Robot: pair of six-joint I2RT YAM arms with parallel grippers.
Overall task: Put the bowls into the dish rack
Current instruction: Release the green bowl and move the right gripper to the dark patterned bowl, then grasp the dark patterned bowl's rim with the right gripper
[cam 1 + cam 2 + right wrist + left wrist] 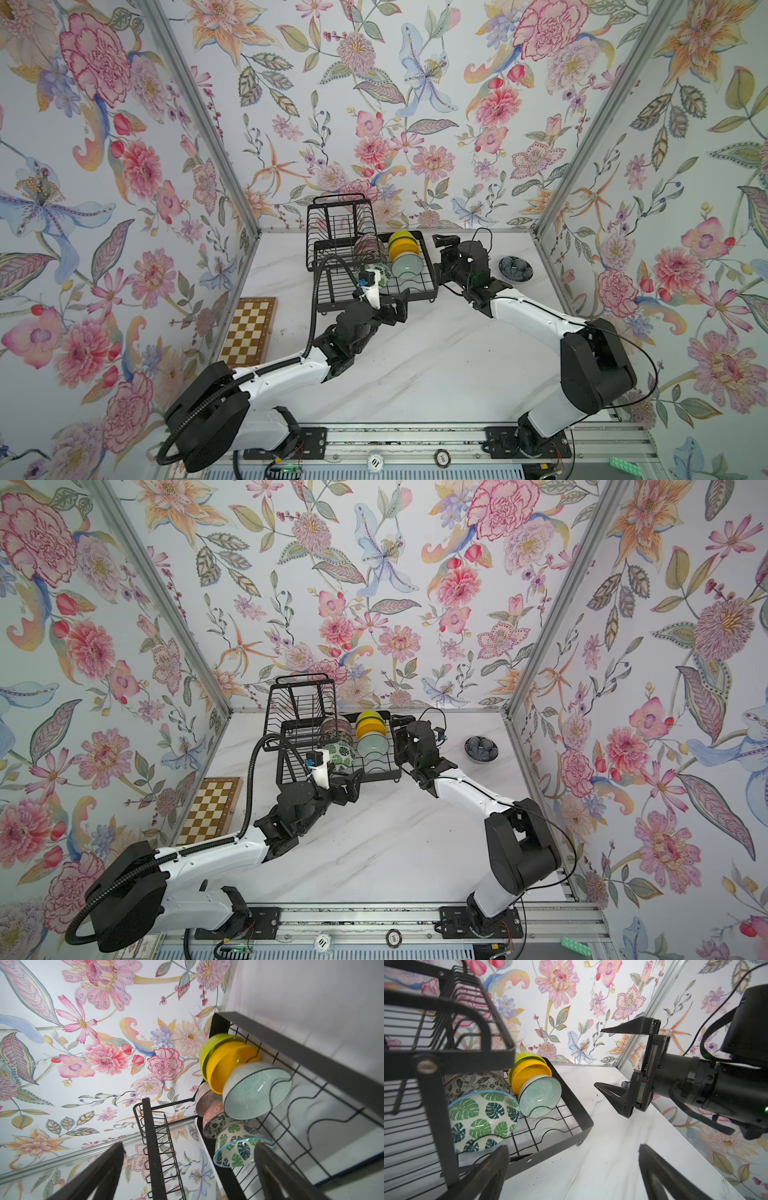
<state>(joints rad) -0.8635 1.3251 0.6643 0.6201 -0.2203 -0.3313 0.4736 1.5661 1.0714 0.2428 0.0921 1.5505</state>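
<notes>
The left gripper [397,308] hung wide open, empty, before the black wire two-tier dish rack [430,266], which held six small round bowls [401,249] on its lower level. The right gripper [441,251], equally spread and empty, hovered beside it. Rightmost, the dark blue patterned bowl [515,268] sat on the white table [415,357]: likely the last pickup, by its rim.

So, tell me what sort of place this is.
Probably a robot test booth dressed as a kitchen corner, not a real home. Floral wallpaper panels on aluminium posts box in a marble-look table, the left arm and right arm are mounted on a rail, and a black wire dish rack holds bowls.
</notes>
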